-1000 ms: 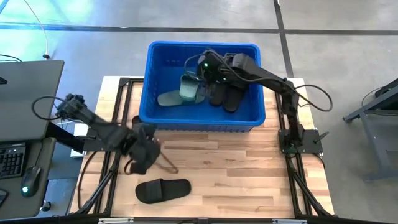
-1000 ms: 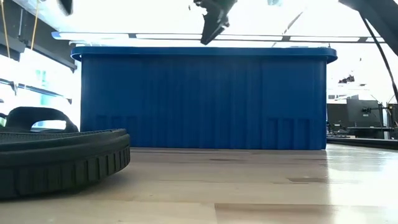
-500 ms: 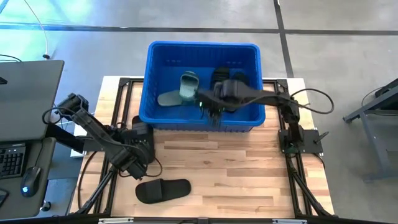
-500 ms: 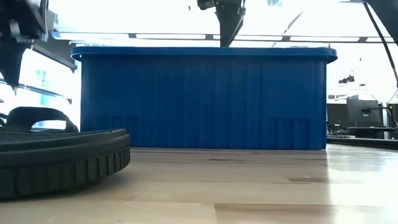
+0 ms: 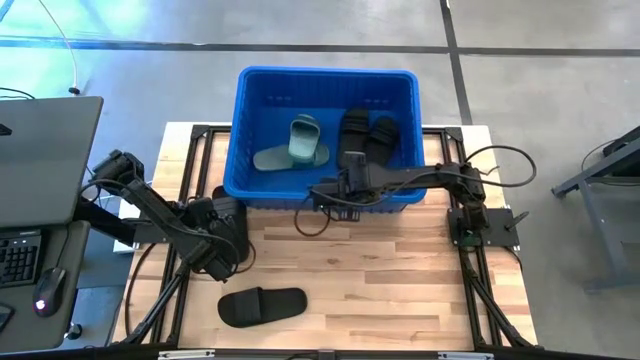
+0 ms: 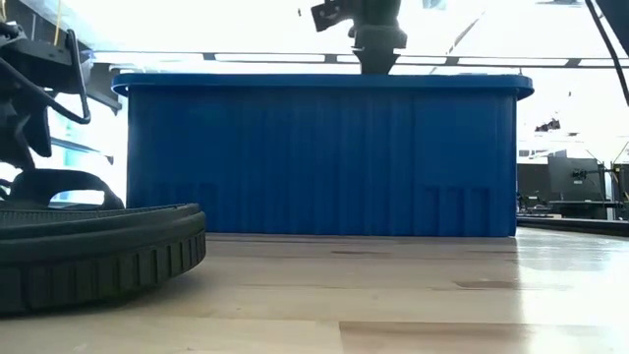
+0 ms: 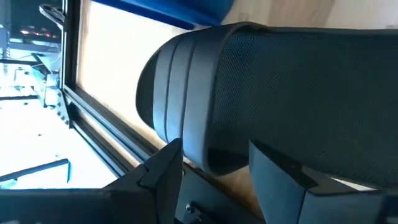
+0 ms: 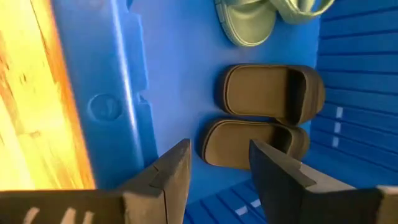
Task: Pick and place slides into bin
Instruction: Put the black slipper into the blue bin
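Observation:
The blue bin (image 5: 232, 160) stands at the table's far middle. It holds two green slides (image 5: 293, 145) and two black slides (image 5: 366, 135), which also show in the right wrist view (image 8: 267, 93). A black slide (image 5: 226, 203) lies at the table's left by the bin's near left corner. My left gripper (image 5: 228, 232) is open, low over this slide, both fingers at its side edge by the strap. Another black slide (image 5: 262, 305) lies flat near the front edge. My right gripper (image 5: 335, 190) is open and empty above the bin's near wall. My left gripper's open fingers (image 7: 163, 163) are at the side edge of the black slide, which lies on the table. I cannot tell whether they touch it.
The table's black frame rails (image 5: 190, 150) run along both sides. A laptop (image 5: 40, 150) and a keyboard (image 5: 15, 260) sit beyond the left edge. Bare wood (image 5: 400, 270) lies at the right in front of the bin.
My right gripper has gone from over the bin's inside toward the table's near edge and now hangs over the bin's near wall. My left gripper has come down toward the black slide at the left.

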